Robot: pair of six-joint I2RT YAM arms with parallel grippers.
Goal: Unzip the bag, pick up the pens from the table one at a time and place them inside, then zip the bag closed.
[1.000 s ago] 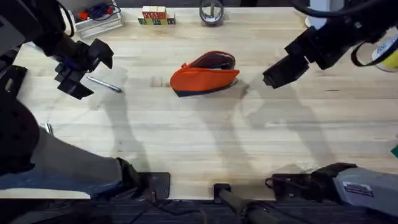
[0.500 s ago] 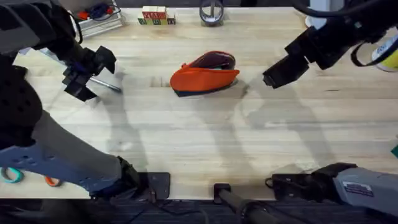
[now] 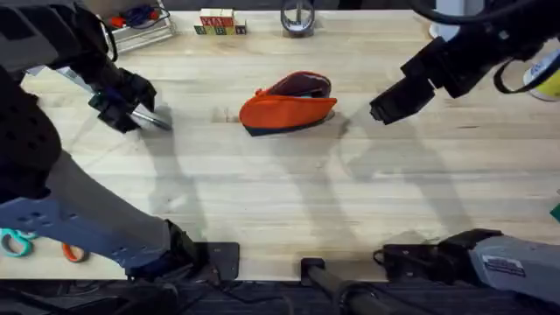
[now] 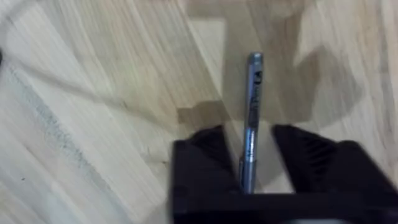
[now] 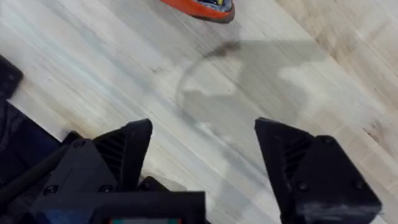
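Left gripper (image 4: pixel 247 163) now lowered over silver pen (image 4: pixel 252 118) left of bag (image 3: pixel 287 108), jaws open astride barrel, nothing gripped. I close centred, then lift level. Right gripper (image 5: pixel 202 146) open, empty.

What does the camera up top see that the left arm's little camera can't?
Overhead alone: the open orange bag, the right gripper open beside it, and blocks at the table's far edge. Left wrist alone: the silver pen's tip and printing up close, between open fingers. Both: that pen, the left gripper and the wooden table.
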